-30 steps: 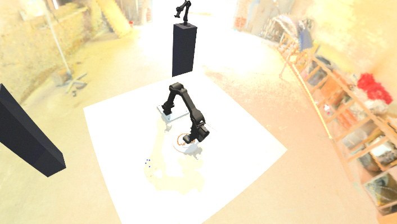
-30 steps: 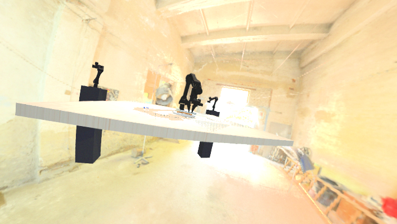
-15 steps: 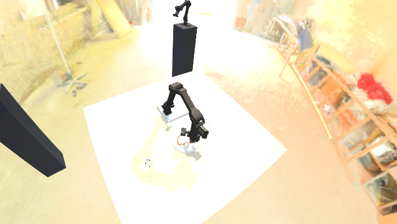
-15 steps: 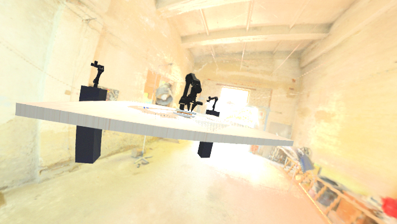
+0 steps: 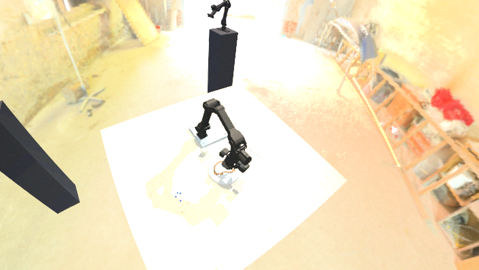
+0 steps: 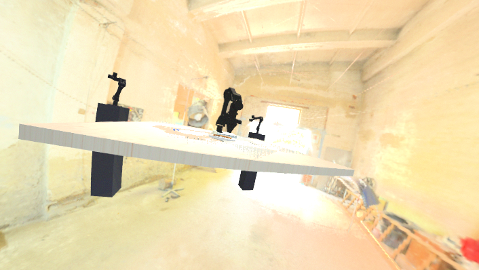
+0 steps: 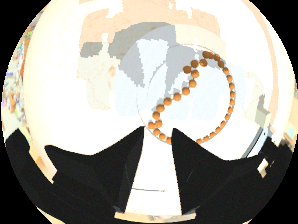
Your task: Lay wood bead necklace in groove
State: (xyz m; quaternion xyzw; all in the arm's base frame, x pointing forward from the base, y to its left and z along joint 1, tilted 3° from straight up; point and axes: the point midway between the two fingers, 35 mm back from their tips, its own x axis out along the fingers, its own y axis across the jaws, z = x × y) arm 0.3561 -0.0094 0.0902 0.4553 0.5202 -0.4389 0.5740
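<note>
The round pale bead board (image 5: 224, 183) (image 7: 129, 86) lies on the table. The orange wood bead necklace (image 5: 215, 169) (image 6: 222, 136) (image 7: 177, 97) lies on it. In the wrist view its right side follows the curved groove line, while its other side runs in a wavy line across the board's middle, with a kink at the top. My gripper (image 5: 228, 166) (image 7: 159, 131) is partly open, low over the board. Several beads show just beyond and between the tips, not visibly clamped. The right finger hides a short stretch of the necklace.
The arm's pale base plate (image 5: 207, 142) is behind the board. Several small blue dots (image 5: 180, 193) (image 6: 176, 129) mark the table. Dark pillars (image 5: 222, 61) (image 5: 37, 169) with small arms stand beyond the table's edges; one arm is out of the top view.
</note>
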